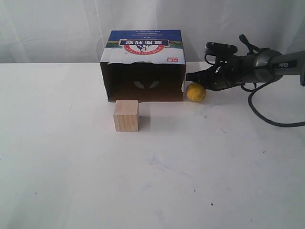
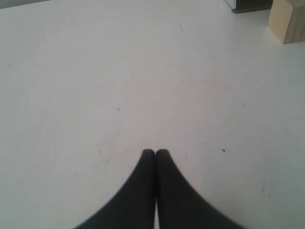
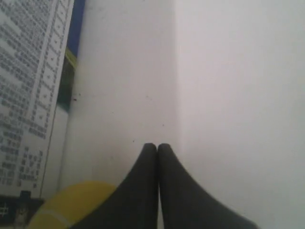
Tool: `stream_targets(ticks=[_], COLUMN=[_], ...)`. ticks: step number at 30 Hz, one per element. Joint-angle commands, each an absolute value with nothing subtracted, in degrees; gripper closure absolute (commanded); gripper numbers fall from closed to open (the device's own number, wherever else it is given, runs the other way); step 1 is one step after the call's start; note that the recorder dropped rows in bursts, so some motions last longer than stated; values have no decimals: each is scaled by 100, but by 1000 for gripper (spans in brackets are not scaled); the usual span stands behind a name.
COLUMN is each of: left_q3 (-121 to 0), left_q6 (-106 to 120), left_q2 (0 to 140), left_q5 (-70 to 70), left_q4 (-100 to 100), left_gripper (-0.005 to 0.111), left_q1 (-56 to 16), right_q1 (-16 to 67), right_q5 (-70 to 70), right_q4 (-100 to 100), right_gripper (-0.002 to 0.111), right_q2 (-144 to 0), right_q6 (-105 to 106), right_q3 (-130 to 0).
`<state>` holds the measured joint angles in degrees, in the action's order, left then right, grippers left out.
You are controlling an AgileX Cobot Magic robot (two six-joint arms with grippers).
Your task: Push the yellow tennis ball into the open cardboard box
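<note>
The yellow tennis ball [image 1: 196,92] rests on the white table just outside the right wall of the open cardboard box [image 1: 143,67], whose dark opening faces the front. My right gripper [image 1: 189,76] is shut with nothing held; its tips hover just above and behind the ball, near the box's right corner. In the right wrist view the ball [image 3: 71,206] shows beside the shut fingers [image 3: 157,148], with the box's printed side [image 3: 28,95] alongside. My left gripper [image 2: 155,152] is shut over bare table and does not appear in the exterior view.
A pale wooden cube [image 1: 127,115] stands in front of the box opening, toward its left side; the same cube [image 2: 287,20] shows at a corner of the left wrist view. The right arm's black cable [image 1: 267,117] trails on the table at the right.
</note>
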<state>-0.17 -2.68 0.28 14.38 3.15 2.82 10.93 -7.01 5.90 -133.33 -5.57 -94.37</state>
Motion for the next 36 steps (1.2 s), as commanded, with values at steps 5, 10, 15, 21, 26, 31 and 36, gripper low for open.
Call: stream_targets(ticks=[5,10,15,21,26,31,36], left_q3=[0,0,0,0,0,0,0], left_q6=[-269,-269,-269,-269,-269,-269,-269], left_q2=[0,0,0,0,0,0,0], left_q5=[1424,1424,1424,1424,1424,1424,1424], left_q4=[299,299,299,299,299,299,299], left_gripper=[107,107,107,107,107,107,107], left_q1=[258,258,258,258,258,258,258], right_q1=[1374,1433,1461,1632,1933,2178,2178], right_q5=[-1749,-2795,-3487,-3961,-4111,-3861,-3553], right_q4=[566,591,629,854,1105,1083,1083], right_gripper=[108,108,108,108,108,108,108], right_q2=[-13295,-13045,-12810,-12770,-12759,-12759,-12759], right_q6=[-106,31,287,831,1053,1196,1177], right_q3=[-9480,-9480,-9480,-9480,-9480,-9480,-9480])
